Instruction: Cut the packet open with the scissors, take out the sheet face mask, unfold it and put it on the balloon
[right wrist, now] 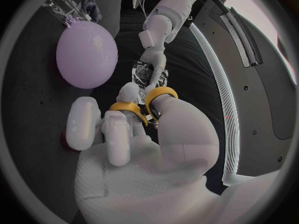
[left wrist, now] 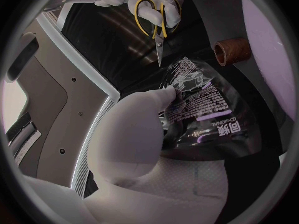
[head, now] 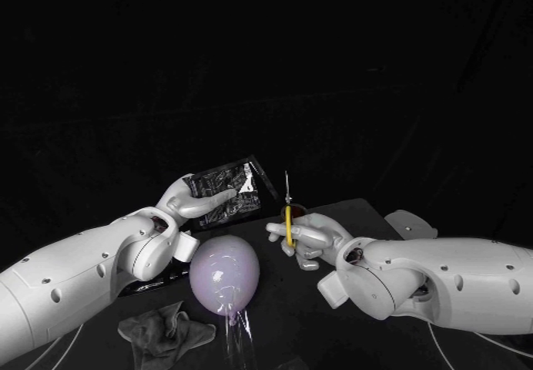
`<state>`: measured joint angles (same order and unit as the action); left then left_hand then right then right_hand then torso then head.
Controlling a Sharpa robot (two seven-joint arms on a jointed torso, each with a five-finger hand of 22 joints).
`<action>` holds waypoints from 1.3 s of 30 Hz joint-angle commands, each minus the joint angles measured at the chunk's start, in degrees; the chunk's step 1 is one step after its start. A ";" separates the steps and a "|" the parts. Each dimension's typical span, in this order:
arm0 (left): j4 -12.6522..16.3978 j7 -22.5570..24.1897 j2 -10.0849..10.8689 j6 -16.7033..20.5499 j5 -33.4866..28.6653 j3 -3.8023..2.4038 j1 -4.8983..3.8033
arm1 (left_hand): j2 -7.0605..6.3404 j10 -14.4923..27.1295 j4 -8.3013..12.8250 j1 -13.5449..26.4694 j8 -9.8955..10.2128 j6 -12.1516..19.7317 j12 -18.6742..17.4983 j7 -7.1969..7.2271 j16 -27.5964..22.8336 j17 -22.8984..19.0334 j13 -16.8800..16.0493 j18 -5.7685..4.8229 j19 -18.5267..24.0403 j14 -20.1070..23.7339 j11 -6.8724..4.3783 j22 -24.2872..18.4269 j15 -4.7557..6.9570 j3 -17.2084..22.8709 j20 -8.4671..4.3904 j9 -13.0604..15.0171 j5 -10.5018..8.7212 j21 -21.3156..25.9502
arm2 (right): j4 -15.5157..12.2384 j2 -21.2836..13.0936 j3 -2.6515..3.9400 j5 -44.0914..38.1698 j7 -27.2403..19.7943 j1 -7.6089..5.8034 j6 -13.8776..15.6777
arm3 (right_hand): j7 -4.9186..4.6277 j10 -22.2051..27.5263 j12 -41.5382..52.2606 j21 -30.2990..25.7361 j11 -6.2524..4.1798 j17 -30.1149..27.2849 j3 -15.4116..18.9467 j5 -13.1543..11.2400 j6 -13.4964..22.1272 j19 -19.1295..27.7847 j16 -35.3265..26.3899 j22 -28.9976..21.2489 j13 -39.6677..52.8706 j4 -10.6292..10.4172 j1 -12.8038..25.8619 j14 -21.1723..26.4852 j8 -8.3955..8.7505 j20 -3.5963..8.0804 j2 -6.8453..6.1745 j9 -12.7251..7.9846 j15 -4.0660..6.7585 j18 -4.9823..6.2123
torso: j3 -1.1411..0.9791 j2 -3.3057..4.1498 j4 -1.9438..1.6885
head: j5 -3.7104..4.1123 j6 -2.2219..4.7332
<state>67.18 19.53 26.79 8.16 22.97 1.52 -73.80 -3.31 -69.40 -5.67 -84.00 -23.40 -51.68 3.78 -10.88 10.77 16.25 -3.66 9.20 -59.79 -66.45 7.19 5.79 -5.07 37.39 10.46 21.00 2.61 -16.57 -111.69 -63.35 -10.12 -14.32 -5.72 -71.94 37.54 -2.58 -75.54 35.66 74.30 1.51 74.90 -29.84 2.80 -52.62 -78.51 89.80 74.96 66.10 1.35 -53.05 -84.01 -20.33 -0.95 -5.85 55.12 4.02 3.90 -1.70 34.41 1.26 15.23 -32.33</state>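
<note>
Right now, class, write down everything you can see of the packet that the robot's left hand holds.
The packet is a flat, dark, glossy pouch, foil-like, with small white print and a logo on one face. The left hand holds it by its lower part, raised above the table and tilted. A cut shows along one edge, with a strip partly cut away. The yellow-handled scissors, held in the right hand, have their tips close beside one edge, seemingly not touching.

packet (head: 228,193) left of scissors (head: 288,212), balloon (head: 224,270) nearer
</note>
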 commanded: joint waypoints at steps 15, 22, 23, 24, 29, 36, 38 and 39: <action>0.17 0.11 -0.13 -1.10 0.21 -0.07 -0.09 | 0.33 0.06 0.38 -0.05 -0.26 -0.24 -0.25 0.04 -0.38 0.07 0.05 1.18 0.13 0.13 0.16 -0.06 0.29 -0.09 -0.06 2.85 0.20 -0.22 | -0.75 1.42 0.05 -6.51 0.93 -0.39 -2.38 | -4.27 -3.40 -18.56 -9.06 0.50 2.76 10.75 0.02 0.52 5.54 -7.26 -2.17 -27.20 -2.90 -1.04 -2.87 13.60 -3.23 -5.72 -13.38 -2.09 2.32 | -0.02 0.00 0.02 | -0.31 -0.06; 0.19 0.09 -0.10 -1.11 0.24 -0.07 -0.09 | 0.33 0.06 0.38 -0.05 -0.26 -0.24 -0.25 0.04 -0.38 0.07 0.05 1.18 0.13 0.13 0.16 -0.06 0.29 -0.09 -0.06 2.85 0.20 -0.22 | -0.35 1.92 0.05 -7.34 1.87 -0.57 -3.85 | -6.38 0.70 -26.96 -11.32 2.75 -1.31 15.84 -0.09 3.04 7.06 -10.09 -3.65 -33.74 -4.98 -1.30 -1.49 16.32 -4.78 -5.49 -15.21 -4.02 2.73 | 0.00 -0.01 0.02 | -0.30 -0.10; 0.19 0.09 -0.10 -1.11 0.25 -0.07 -0.09 | 0.33 0.06 0.38 -0.05 -0.26 -0.24 -0.25 0.04 -0.38 0.07 0.05 1.18 0.13 0.13 0.16 -0.06 0.29 -0.09 -0.06 2.85 0.20 -0.22 | -0.18 2.08 0.05 -7.39 2.13 -0.60 -4.20 | -6.71 1.18 -28.57 -12.06 3.15 -2.42 17.33 -0.11 3.62 7.58 -10.83 -4.14 -35.22 -5.47 -1.64 -1.09 16.69 -5.10 -5.26 -15.69 -4.37 2.96 | 0.00 0.00 0.00 | -0.29 -0.11; 0.19 0.09 -0.11 -1.11 0.25 -0.07 -0.09 | 0.33 0.06 0.38 -0.05 -0.26 -0.24 -0.25 0.04 -0.38 0.07 0.05 1.18 0.13 0.13 0.16 -0.06 0.29 -0.09 -0.06 2.85 0.20 -0.22 | -0.08 2.17 0.05 -7.40 2.26 -0.61 -4.37 | -7.16 1.71 -29.53 -12.32 3.29 -2.77 18.30 -0.10 4.49 7.75 -11.08 -4.32 -36.05 -5.77 -1.81 -0.95 16.82 -5.31 -5.16 -16.05 -4.66 3.00 | 0.00 0.01 -0.01 | -0.30 -0.11; 0.21 0.05 -0.11 -1.09 0.26 -0.07 -0.09 | 0.33 0.06 0.38 -0.05 -0.26 -0.24 -0.25 0.04 -0.38 0.07 0.05 1.18 0.13 0.13 0.16 -0.06 0.29 -0.09 -0.06 2.85 0.20 -0.22 | 0.43 2.77 0.06 -7.46 2.97 -0.68 -5.64 | -9.60 6.69 -32.11 -13.73 5.68 -4.94 30.60 0.05 12.84 8.73 -12.38 -5.38 -42.81 -9.38 -5.81 -0.12 16.17 -7.24 -2.73 -19.56 -6.50 3.28 | 0.02 0.02 -0.03 | -0.37 -0.13; 0.22 0.03 -0.16 -1.12 0.26 -0.07 -0.09 | 0.33 0.06 0.38 -0.05 -0.26 -0.24 -0.25 0.04 -0.38 0.07 0.05 1.18 0.13 0.13 0.16 -0.06 0.29 -0.09 -0.06 2.85 0.20 -0.22 | 0.62 3.38 0.07 -7.62 3.53 -0.84 -6.35 | -9.69 6.31 -32.08 -14.10 5.96 -5.94 38.05 0.01 11.30 9.02 -12.70 -5.86 -47.84 -16.02 -11.99 0.22 16.28 -7.66 -0.80 -21.47 -6.76 3.52 | 0.02 0.01 0.00 | -0.42 -0.07; 0.24 0.02 -0.17 -1.13 0.27 -0.07 -0.09 | 0.33 0.06 0.38 -0.05 -0.26 -0.24 -0.25 0.04 -0.38 0.07 0.05 1.18 0.13 0.13 0.16 -0.06 0.29 -0.09 -0.06 2.85 0.20 -0.22 | 0.72 3.60 0.07 -7.63 3.64 -0.87 -6.48 | -9.69 6.31 -32.08 -14.10 5.96 -5.94 38.05 0.01 11.30 9.02 -12.70 -5.86 -47.84 -16.02 -11.99 0.22 16.28 -7.66 -0.80 -21.47 -6.76 3.52 | 0.01 0.00 0.02 | -0.42 -0.04; 0.25 0.02 -0.17 -1.14 0.28 -0.07 -0.09 | 0.33 0.06 0.38 -0.05 -0.26 -0.24 -0.25 0.04 -0.38 0.07 0.05 1.18 0.13 0.13 0.16 -0.06 0.29 -0.09 -0.06 2.85 0.20 -0.22 | 0.79 3.69 0.07 -7.63 3.69 -0.87 -6.54 | -9.69 6.04 -32.05 -14.04 5.85 -5.96 38.62 0.00 11.00 8.98 -12.65 -5.86 -48.59 -17.11 -12.85 0.22 16.29 -7.65 -0.71 -21.77 -6.67 3.48 | 0.01 0.00 0.02 | -0.42 -0.04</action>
<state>67.26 19.20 26.76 7.77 23.16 1.52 -73.81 -3.43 -69.40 -5.68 -83.88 -23.47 -51.56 3.78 -10.76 10.58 16.26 -3.66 9.20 -59.79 -66.23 7.19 5.79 -5.04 37.38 10.46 21.00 2.63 -16.56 -110.92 -59.77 -10.09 -20.94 -2.32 -72.76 32.90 -9.89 -69.05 3.69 60.56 7.37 68.98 8.69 2.87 -42.55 -69.47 77.33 69.14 17.66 -15.48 -65.61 -84.02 -3.76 -8.23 -6.41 33.41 -2.68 7.01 -1.66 34.41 1.26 14.83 -32.41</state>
